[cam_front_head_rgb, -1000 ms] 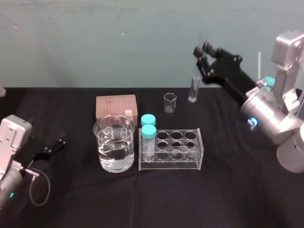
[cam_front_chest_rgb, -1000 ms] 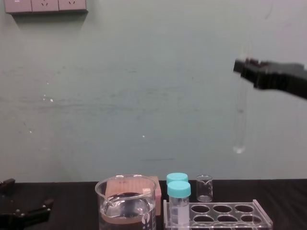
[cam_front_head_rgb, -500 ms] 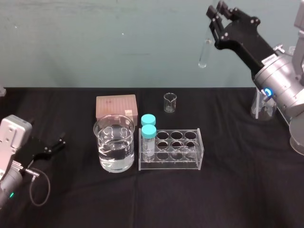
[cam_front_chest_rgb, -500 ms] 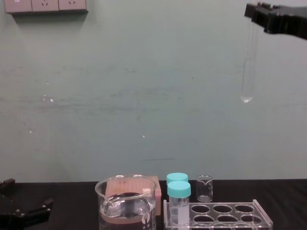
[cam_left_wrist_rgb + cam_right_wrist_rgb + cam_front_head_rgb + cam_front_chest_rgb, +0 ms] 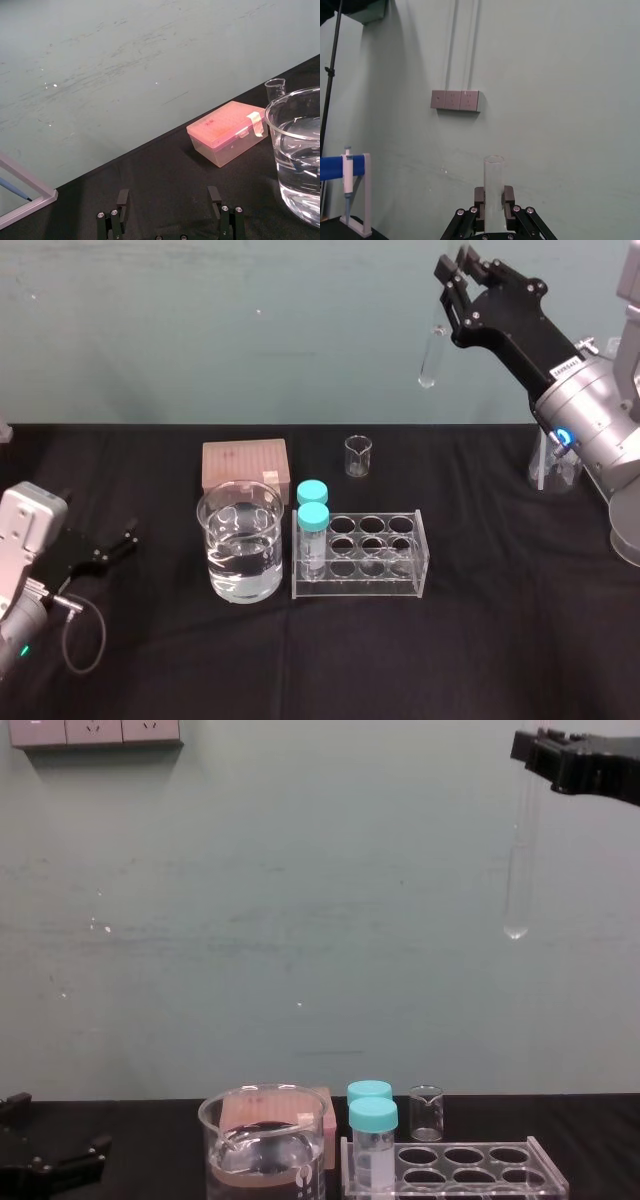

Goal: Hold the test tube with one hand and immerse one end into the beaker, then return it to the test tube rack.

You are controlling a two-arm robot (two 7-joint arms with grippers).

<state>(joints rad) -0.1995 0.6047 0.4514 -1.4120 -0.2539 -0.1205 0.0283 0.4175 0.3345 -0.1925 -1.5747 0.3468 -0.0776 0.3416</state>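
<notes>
Pinching the test tube, right gripper hangs high above the table; left gripper lies spread.

The white label on the right gripper is unreadable.

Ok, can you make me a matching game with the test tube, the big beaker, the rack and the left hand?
1. test tube
2. beaker
3. test tube rack
4. left hand

A. has clear liquid inside
B. holds two teal-capped vials
C. gripped up high by the right hand
D. open, low on the left

Pairs: 1-C, 2-A, 3-B, 4-D.
</notes>
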